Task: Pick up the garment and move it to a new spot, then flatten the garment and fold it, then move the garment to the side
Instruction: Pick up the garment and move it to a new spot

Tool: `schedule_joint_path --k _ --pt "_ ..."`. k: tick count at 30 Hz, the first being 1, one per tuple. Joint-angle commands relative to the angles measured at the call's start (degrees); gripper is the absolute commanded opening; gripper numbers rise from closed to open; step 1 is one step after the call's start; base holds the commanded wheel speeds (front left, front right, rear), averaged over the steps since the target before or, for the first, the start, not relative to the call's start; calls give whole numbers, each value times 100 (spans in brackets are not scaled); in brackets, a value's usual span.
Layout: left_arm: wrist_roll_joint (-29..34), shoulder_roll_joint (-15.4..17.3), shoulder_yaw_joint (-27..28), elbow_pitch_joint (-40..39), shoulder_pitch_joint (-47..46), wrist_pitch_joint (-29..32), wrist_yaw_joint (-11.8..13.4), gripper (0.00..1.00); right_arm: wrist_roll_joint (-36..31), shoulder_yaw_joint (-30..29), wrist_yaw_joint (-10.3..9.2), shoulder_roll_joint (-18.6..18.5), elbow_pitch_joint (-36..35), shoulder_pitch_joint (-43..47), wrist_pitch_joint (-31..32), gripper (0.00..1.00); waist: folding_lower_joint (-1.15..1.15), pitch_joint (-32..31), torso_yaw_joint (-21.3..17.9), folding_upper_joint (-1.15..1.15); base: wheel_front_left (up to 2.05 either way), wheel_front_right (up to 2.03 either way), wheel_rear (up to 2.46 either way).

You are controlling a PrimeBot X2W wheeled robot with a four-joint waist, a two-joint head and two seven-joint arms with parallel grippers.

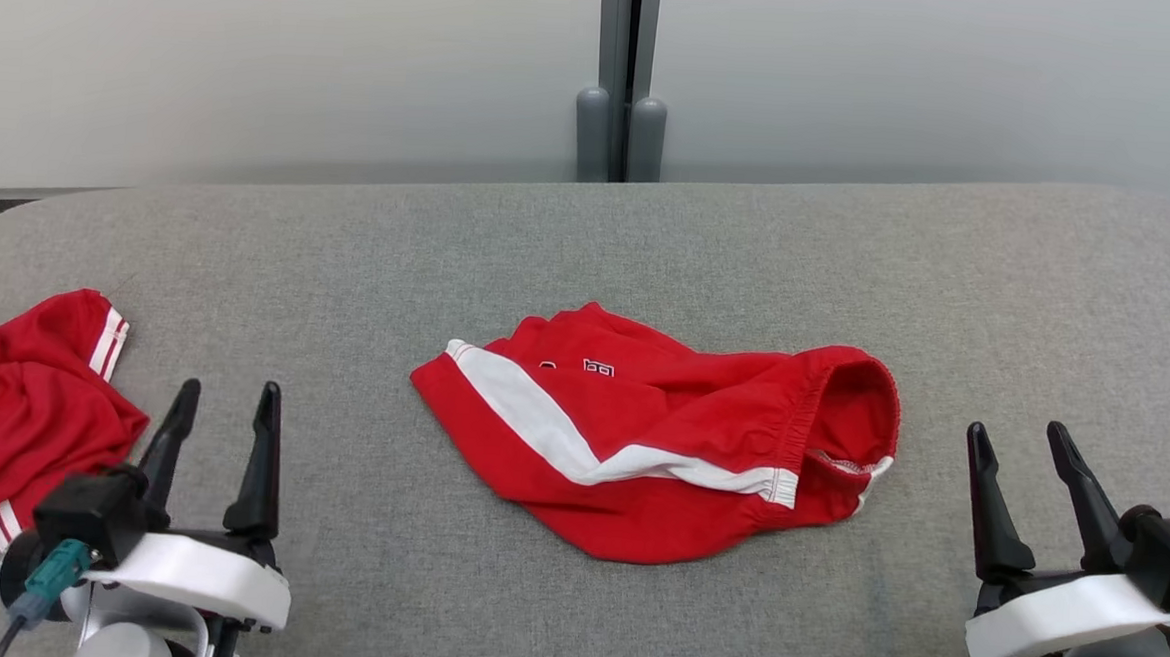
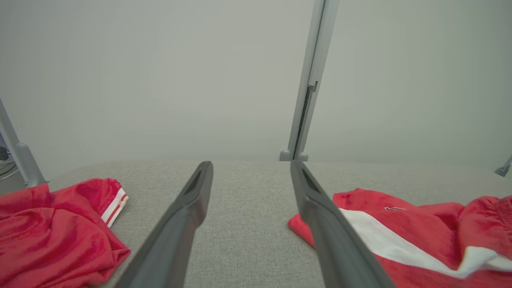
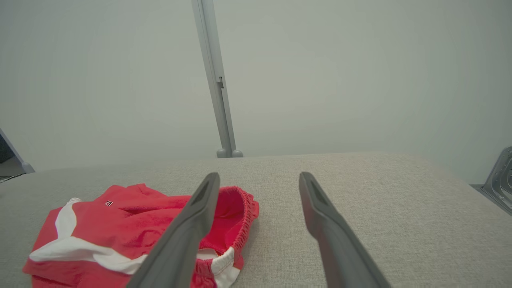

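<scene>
The garment (image 1: 660,433) is a pair of red shorts with a white side stripe, lying crumpled in the middle of the grey fabric table, its elastic waist opening turned to the right. It also lies at the lower right of the left wrist view (image 2: 420,236) and at the lower left of the right wrist view (image 3: 136,228). My left gripper (image 1: 226,395) rests open near the table's front left, apart from the shorts. My right gripper (image 1: 1020,436) stands open at the front right, just right of the waistband. Nothing is between either pair of fingers.
A second red garment with white stripes (image 1: 20,409) lies bunched at the table's left edge, close to my left gripper, and also sits low on the left in the left wrist view (image 2: 56,232). A grey post (image 1: 623,80) rises behind the table against a pale wall.
</scene>
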Motion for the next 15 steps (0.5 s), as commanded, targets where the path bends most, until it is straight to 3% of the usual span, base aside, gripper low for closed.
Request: schedule_joint_path --k 1,15 --pt "52 -29 4 26 84 -2 -45 100 24 5 -2 -30 -47 73 36 100 0 -90 -4 0 0 0 0" --pt "299 -210 86 178 298 -2 -228 100 -7 -121 -2 58 -297 393 220 100 0 -288 -24 0 0 0 0"
